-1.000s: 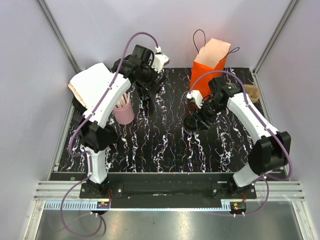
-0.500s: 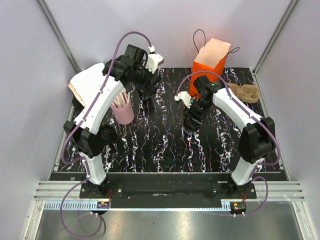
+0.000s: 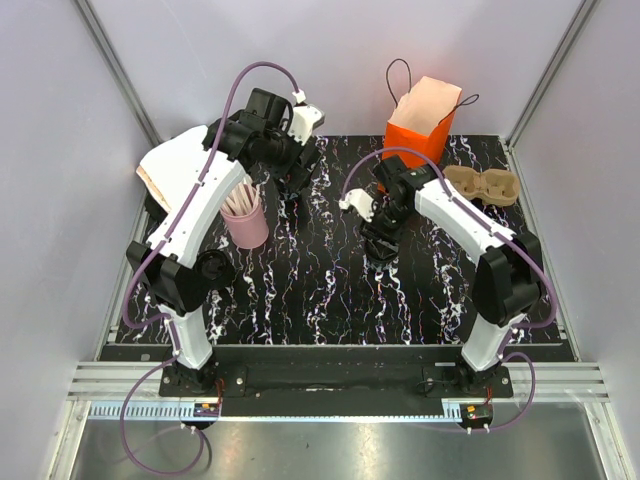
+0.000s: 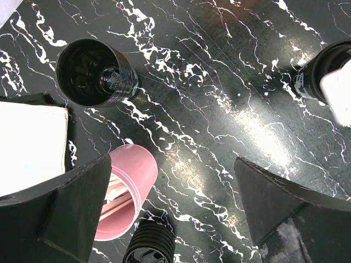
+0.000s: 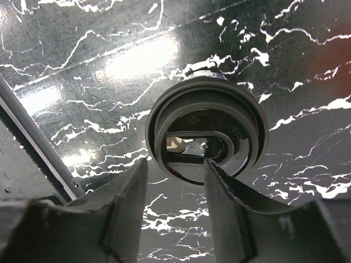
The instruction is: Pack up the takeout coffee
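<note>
The takeout coffee (image 5: 205, 131), a small black cup with a dark round lid, stands on the marbled table just below my right gripper (image 5: 175, 163). The gripper's fingers are narrowly apart, hover over the lid's near rim and hold nothing. In the top view the right gripper (image 3: 383, 238) covers most of the cup. The orange bag (image 3: 420, 125) stands open at the back, behind the right arm. My left gripper (image 4: 173, 160) is wide open and empty, near the back left (image 3: 292, 180). The lidless black cup (image 4: 96, 71) stands beyond its fingers.
A pink cup of wooden sticks (image 3: 247, 222) stands left of centre and also shows in the left wrist view (image 4: 129, 192). A brown cardboard cup carrier (image 3: 483, 185) lies at the back right. Grey walls enclose the table (image 3: 320, 290).
My right gripper has swung left and come over the lidded cup, uncovering the cardboard carrier. My left gripper has shifted slightly to the left.
</note>
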You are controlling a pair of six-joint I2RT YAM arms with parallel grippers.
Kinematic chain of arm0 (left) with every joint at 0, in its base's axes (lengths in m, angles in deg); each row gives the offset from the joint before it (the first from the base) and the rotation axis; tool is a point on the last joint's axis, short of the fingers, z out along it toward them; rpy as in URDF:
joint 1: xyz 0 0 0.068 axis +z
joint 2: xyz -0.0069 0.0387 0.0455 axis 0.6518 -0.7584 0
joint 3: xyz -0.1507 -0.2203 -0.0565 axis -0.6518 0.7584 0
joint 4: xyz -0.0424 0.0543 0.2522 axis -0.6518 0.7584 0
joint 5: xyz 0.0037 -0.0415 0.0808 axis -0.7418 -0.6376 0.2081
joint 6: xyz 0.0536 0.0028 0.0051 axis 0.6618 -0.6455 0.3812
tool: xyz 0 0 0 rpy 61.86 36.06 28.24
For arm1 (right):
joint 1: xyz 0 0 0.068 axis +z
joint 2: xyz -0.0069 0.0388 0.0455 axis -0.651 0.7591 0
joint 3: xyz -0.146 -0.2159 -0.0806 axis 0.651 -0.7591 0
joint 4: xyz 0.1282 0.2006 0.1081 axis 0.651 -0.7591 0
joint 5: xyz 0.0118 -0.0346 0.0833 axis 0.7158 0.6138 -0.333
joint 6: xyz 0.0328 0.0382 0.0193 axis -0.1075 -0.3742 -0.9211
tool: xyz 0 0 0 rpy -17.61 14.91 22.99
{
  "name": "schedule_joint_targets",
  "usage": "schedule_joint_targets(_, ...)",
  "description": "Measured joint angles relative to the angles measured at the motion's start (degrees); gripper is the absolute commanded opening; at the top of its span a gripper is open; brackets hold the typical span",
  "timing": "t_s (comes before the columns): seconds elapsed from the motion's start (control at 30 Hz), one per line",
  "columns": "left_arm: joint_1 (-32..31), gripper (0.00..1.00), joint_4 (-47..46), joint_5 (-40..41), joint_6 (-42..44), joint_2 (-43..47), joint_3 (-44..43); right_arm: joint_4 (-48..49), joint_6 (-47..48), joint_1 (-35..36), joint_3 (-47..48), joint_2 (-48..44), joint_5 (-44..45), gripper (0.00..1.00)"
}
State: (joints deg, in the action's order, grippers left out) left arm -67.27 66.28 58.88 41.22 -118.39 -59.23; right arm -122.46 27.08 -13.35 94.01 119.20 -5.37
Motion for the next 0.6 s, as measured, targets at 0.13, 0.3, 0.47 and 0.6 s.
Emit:
schedule_joint_targets(0.13,0.1,0.99,0.0,0.0,-0.2,0.0,0.0,0.9,-0.4,1.0,-0.2,0.0,0.8,0.47)
schedule_joint_targets(0.3,0.2,0.99,0.0,0.0,-0.2,0.0,0.0,2.0,-1.1,1.7,-1.4,-0.1,2.0,0.47)
schedule_joint_targets(0.47,0.3,0.99,0.0,0.0,-0.2,0.0,0.0,2.6,-1.5,2.3,-1.7,-0.5,2.6,0.44)
schedule_joint_targets(0.6,0.3,0.99,0.0,0.0,-0.3,0.0,0.0,2.9,-1.7,3.1,-1.9,-0.5,3.4,0.36)
